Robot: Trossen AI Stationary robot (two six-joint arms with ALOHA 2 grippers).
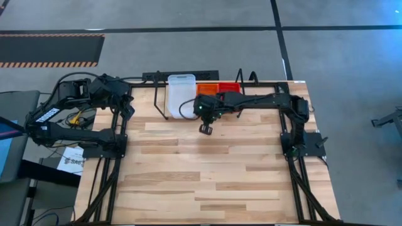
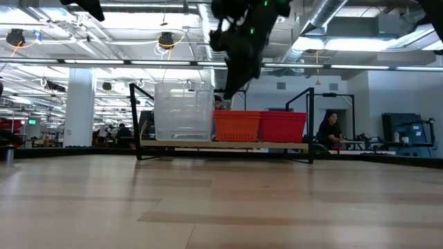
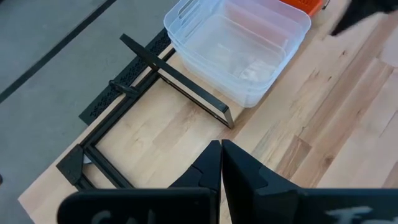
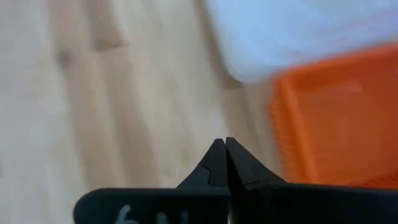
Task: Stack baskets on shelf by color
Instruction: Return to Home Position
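Three stacks of baskets stand side by side on the low black shelf (image 2: 221, 145) at the table's far edge: clear baskets (image 1: 181, 94) on the left, orange baskets (image 1: 207, 88) in the middle, red baskets (image 1: 229, 86) on the right. In the low view the clear stack (image 2: 183, 111) is taller than the orange (image 2: 237, 126) and red (image 2: 282, 126) stacks. My right gripper (image 1: 206, 129) hangs shut and empty above the table, just on the near side of the orange baskets (image 4: 336, 118). My left gripper (image 3: 221, 149) is shut and empty, raised over the far left corner.
Bare wooden tabletop (image 1: 207, 176) stretches from the shelf to the near edge. The shelf's black frame (image 3: 180, 84) sticks out to the left of the clear baskets (image 3: 239, 43). A black strip (image 1: 182, 76) lies behind the shelf. A person (image 2: 331, 128) sits in the room beyond.
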